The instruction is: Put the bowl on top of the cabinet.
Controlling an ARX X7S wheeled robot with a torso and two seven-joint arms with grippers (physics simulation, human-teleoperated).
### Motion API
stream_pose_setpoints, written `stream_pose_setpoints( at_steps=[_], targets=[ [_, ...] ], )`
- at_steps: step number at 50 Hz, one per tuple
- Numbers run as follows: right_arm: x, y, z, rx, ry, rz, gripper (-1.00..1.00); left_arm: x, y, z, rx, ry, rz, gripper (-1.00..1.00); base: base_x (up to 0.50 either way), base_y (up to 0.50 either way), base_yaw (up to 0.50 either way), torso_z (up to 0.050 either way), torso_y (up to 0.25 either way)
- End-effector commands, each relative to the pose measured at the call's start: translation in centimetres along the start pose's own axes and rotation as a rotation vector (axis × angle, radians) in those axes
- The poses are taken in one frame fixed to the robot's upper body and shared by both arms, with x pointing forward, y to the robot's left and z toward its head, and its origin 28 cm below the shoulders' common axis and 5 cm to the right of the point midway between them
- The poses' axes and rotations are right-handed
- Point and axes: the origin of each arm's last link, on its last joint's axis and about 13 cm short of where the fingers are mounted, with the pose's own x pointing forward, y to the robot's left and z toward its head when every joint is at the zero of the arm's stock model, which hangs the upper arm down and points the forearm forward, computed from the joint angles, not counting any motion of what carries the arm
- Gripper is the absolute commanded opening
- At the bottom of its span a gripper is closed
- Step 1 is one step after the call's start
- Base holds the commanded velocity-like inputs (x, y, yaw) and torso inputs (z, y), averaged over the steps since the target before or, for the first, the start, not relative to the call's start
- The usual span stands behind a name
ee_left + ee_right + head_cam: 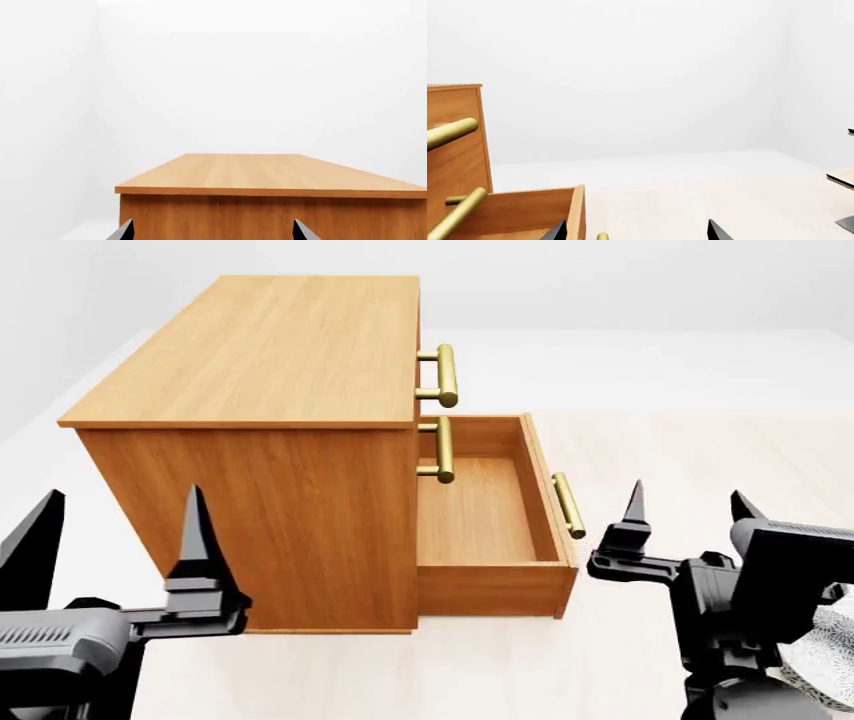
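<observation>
The left tool (114, 530) is released, its two dark fingers spread wide and gripping nothing, just before the plain side panel of the cabinet (254, 350). The right tool (687, 502) is likewise released and empty, beside the pulled-out bottom drawer (487, 515) with its brass handle (569, 505). The cabinet's flat top is bare. A patterned white rim at the head view's lower right corner, under the right arm, may be the bowl (821, 655); I cannot tell for sure.
</observation>
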Motion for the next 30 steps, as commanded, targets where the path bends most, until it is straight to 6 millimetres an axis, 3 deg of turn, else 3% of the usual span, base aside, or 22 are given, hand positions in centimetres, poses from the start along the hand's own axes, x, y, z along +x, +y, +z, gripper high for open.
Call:
stream_pose_setpoints(
  at_steps=[1,18,30],
  targets=[
    [2.0,-1.8,1.8,-0.03,0.029,-0.081,1.0,0.0,0.1,0.2,-0.001,-0.007,0.002,1.0,0.0,0.0,0.0,0.0,0.0],
    [5.1,-3.7,3.6,-0.039,0.09,-0.196,1.0,0.0,0.0,0.2,-0.001,-0.006,0.002,1.0,0.0,0.0,0.0,0.0,0.0],
    [6.0,-4.8,4.1,-0.074,0.164,-0.242,1.0,-0.1,0.0,0.2,0.001,-0.006,-0.002,1.0,0.0,0.0,0.0,0.0,0.0]
  ],
)
